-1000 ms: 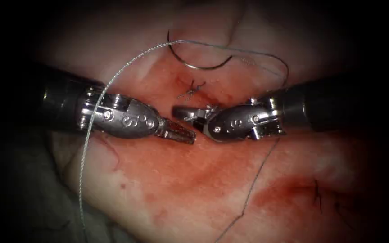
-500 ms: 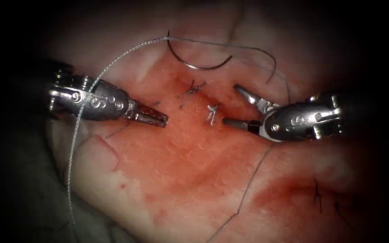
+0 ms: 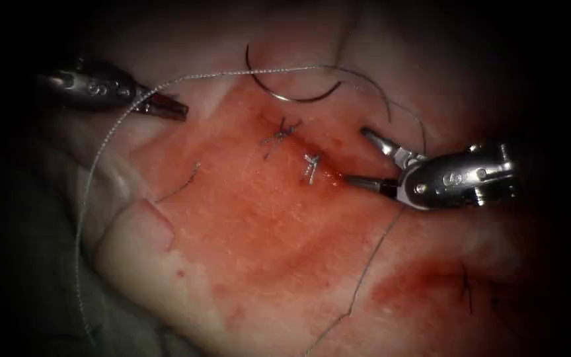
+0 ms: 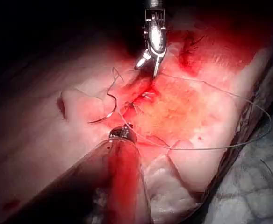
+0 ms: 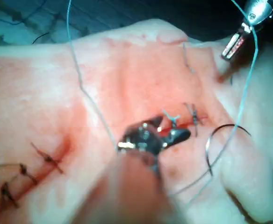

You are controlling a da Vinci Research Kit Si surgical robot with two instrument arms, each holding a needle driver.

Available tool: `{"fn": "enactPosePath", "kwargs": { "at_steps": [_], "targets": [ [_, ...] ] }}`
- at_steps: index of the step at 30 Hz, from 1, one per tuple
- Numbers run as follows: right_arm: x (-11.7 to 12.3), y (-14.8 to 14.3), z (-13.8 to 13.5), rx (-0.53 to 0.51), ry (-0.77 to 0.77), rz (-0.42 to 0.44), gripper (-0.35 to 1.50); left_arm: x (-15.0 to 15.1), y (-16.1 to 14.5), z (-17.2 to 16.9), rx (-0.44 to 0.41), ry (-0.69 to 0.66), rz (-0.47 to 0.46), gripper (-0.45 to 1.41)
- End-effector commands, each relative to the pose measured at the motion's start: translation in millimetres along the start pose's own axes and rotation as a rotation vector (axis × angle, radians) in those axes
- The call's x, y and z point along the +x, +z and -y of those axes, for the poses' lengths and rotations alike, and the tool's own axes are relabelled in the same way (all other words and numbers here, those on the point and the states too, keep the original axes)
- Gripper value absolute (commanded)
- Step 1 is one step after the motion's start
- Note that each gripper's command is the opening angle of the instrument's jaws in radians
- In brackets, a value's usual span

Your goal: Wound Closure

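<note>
The curved needle [image 3: 292, 99] lies free on the tissue [image 3: 252, 251] above the cut, with neither tool holding it. My left tool [image 3: 166, 106] is at the upper left, jaws shut. The long thread [image 3: 100, 152] crosses it just behind the jaws, and I cannot tell whether it is gripped. My right tool [image 3: 358, 157] stands with jaws open and empty, right of the lower of two knots [image 3: 312, 166] on the cut. In the left wrist view the right tool [image 4: 148, 69] hangs over the knots. The right wrist view shows the needle [image 5: 216, 140] beside the knots.
A short loose piece of thread [image 3: 180, 186] lies on the tissue left of the cut. Another strand [image 3: 358, 284] runs from under the right tool toward the lower edge. Older dark stitches [image 3: 467, 287] sit at the lower right. Red fluid stains the tissue around the cut.
The right tool's jaws opened at the knot and drew back to the right. The left tool moved up and to the left, and the long thread bowed leftward with it.
</note>
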Motion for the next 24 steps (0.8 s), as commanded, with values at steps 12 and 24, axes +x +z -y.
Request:
{"fn": "enactPosePath", "kwargs": {
  "at_steps": [12,24],
  "targets": [
    [-0.6,0.6,1.2,0.001,-0.004,0.001,1.33,-7.1,1.3,-0.9,-0.067,-0.161,0.03,0.41],
    [-0.1,-0.5,0.0,0.022,0.041,0.004,1.3,-2.4,-3.7,0.4,-0.07,-0.272,-0.157,0.32]
  ]
}}
